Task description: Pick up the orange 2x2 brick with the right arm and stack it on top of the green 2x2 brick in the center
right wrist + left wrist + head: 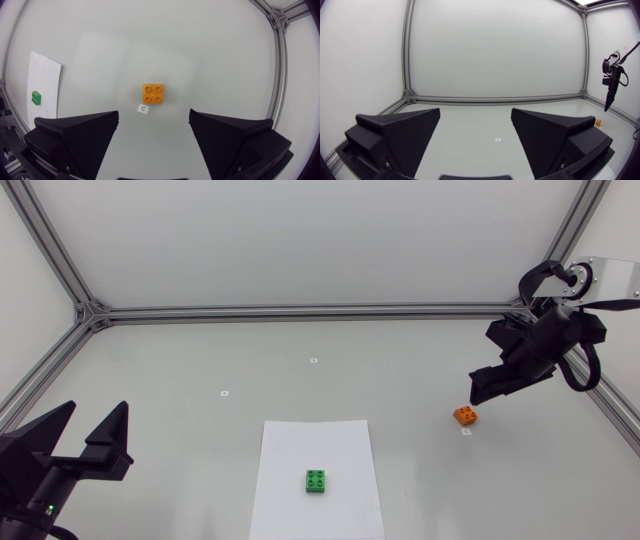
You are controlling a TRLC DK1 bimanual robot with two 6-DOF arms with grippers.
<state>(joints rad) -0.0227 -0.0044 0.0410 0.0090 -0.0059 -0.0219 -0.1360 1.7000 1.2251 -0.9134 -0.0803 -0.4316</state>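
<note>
**A:** Which step am I on?

**B:** The approach, I'd judge. Nothing is picked up yet. My right gripper (479, 393) hangs above the right side of the tabletop (200, 360), with its fingers wide apart and nothing between them. The orange 2x2 brick (152, 93) lies flat, studs up, just ahead of the gap and roughly in line with it, untouched. A small white marker (143, 108) sits just beside its near edge.

**A:** And the target?

**B:** The green 2x2 brick (317, 481) sits studs up on a white sheet (290, 450) in the middle of the tabletop, toward the near edge. It is well to the left of the orange one.

**A:** Is the left arm in the way?

**B:** No. The left gripper (96, 415) is at the near left corner, fingers apart and empty, well clear of both bricks.

**A:** What does the next move call for?

**B:** I need to nudge forward until the brick is centred between the fingers, then come straight down. The brick's sides look nearly square to the fingers, so I expect little wrist turn. I close on two opposite flat sides, low enough to grip the body rather than the studs. Then I lift and carry it left and near to the green brick.
</note>
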